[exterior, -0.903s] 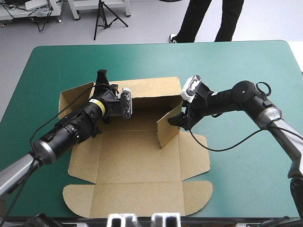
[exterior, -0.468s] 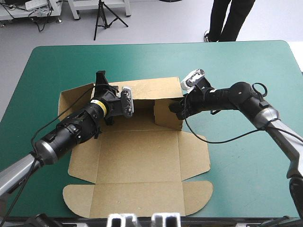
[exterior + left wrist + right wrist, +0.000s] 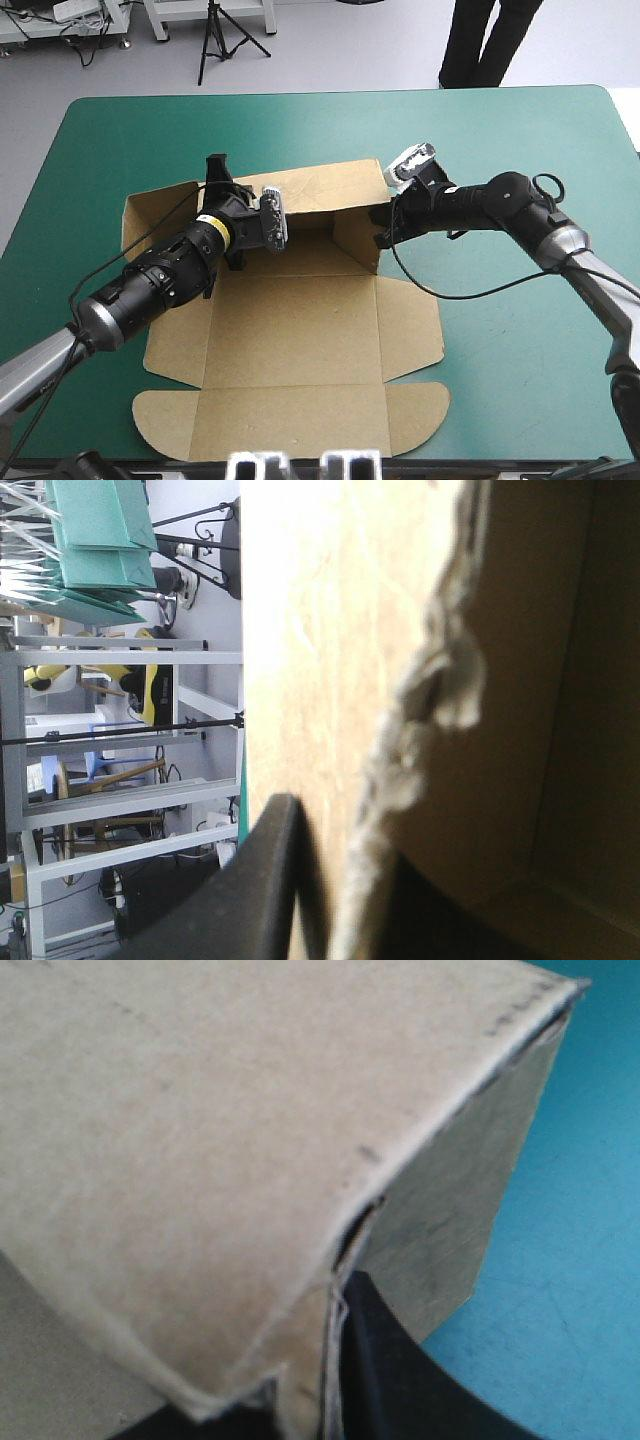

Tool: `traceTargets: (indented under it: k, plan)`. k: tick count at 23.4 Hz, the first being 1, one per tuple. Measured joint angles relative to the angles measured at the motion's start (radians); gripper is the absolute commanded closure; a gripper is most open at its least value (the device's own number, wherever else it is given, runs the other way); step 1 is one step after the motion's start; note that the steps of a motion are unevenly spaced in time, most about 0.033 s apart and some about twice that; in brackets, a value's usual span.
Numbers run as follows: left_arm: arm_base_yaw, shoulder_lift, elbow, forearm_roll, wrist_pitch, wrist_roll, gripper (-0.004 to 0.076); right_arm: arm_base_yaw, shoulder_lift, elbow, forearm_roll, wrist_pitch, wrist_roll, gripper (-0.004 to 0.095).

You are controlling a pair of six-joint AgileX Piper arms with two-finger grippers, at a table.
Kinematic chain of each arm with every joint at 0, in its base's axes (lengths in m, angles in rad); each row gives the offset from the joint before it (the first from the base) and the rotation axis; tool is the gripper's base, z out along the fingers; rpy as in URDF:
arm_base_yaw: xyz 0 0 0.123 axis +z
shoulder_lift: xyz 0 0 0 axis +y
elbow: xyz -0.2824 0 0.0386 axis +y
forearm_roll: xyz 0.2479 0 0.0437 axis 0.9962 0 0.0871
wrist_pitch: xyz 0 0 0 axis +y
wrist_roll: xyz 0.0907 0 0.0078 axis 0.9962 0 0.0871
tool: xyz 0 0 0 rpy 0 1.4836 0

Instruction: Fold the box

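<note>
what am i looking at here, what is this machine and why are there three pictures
It is a robot with two arms at a table with a teal-green cover. The wide picture is taken from above and behind the robot: the left arm comes in from the picture's left, the right arm from its right. The other two pictures come from a camera on each wrist, looking along that arm's jaws, so they show the board from very close. On the table lies a box: a cut sheet of brown board, mostly flat, with its far wall raised and a side flap stood up at the wall's right end. Each arm's jaws are all but shut on the board: the left pair at the wall's left end, the right pair at the flap.
</note>
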Motion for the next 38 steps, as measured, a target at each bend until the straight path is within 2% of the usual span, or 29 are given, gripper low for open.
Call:
traceTargets:
  k: [1, 2, 3, 4, 5, 6, 8, 10, 11, 13, 14, 17, 18, 20, 32, 35, 38]
  plan:
    - [-0.014, 0.0, 0.0, 0.002, 0.013, -0.01, 0.0414, 0.0, 0.0, 0.0, -0.005, -0.005, 0.007, 0.0925]
    - [-0.045, -0.001, 0.0, -0.001, 0.037, -0.033, 0.0352, 0.0, 0.0, -0.011, -0.026, -0.015, 0.029, 0.0925]
    - [-0.064, -0.001, -0.002, -0.013, 0.032, -0.049, 0.0256, 0.001, 0.003, -0.02, -0.05, -0.019, 0.049, 0.0925]
    - [-0.1, 0.003, -0.009, -0.045, 0.012, -0.079, 0.0207, 0.006, 0.01, -0.043, -0.113, -0.03, 0.112, 0.0925]
    - [-0.115, 0.007, -0.014, -0.056, 0.0, -0.098, 0.0166, 0.009, 0.013, -0.058, -0.155, -0.03, 0.155, 0.0925]
    - [-0.135, 0.009, -0.024, -0.076, -0.013, -0.128, 0.0162, 0.015, 0.015, -0.085, -0.252, -0.03, 0.239, 0.0925]
    - [-0.157, 0.001, -0.042, -0.097, -0.025, -0.165, 0.0164, 0.022, 0.021, -0.123, -0.369, -0.022, 0.357, 0.0926]
    - [-0.171, -0.026, -0.056, -0.101, -0.028, -0.197, 0.0217, 0.024, 0.026, -0.15, -0.451, -0.013, 0.437, 0.0926]
    - [-0.173, -0.051, -0.063, -0.101, -0.028, -0.212, 0.0288, 0.024, 0.028, -0.161, -0.481, -0.008, 0.458, 0.0926]
    - [-0.173, -0.1, -0.079, -0.101, -0.018, -0.244, 0.0544, 0.013, 0.03, -0.175, -0.502, 0.012, 0.476, 0.0926]
    - [-0.173, -0.124, -0.089, -0.102, -0.014, -0.259, 0.0725, 0.001, 0.03, -0.177, -0.506, 0.019, 0.478, 0.0926]
    - [-0.173, -0.185, -0.121, -0.106, 0.016, -0.34, 0.0709, -0.05, 0.027, -0.182, -0.502, 0.057, 0.479, 0.0926]
    - [-0.173, -0.193, -0.137, -0.108, 0.05, -0.363, 0.0709, -0.064, 0.021, -0.187, -0.503, 0.078, 0.475, 0.0925]
    - [-0.173, -0.199, -0.188, -0.112, 0.184, -0.395, 0.0709, -0.103, -0.005, -0.213, -0.53, 0.163, 0.467, 0.0925]
    - [-0.167, -0.199, -0.333, -0.128, 0.574, -0.528, 0.0708, -0.129, -0.058, -0.37, -0.586, 0.442, 0.475, 0.0925]
    - [-0.11, -0.205, -0.376, -0.177, 0.65, -0.553, 0.0708, -0.129, -0.059, -0.397, -0.632, 0.482, 0.496, 0.0926]
    - [0.002, -0.214, -0.389, -0.289, 0.675, -0.519, 0.0708, -0.129, -0.059, -0.409, -0.683, 0.513, 0.521, 0.0926]
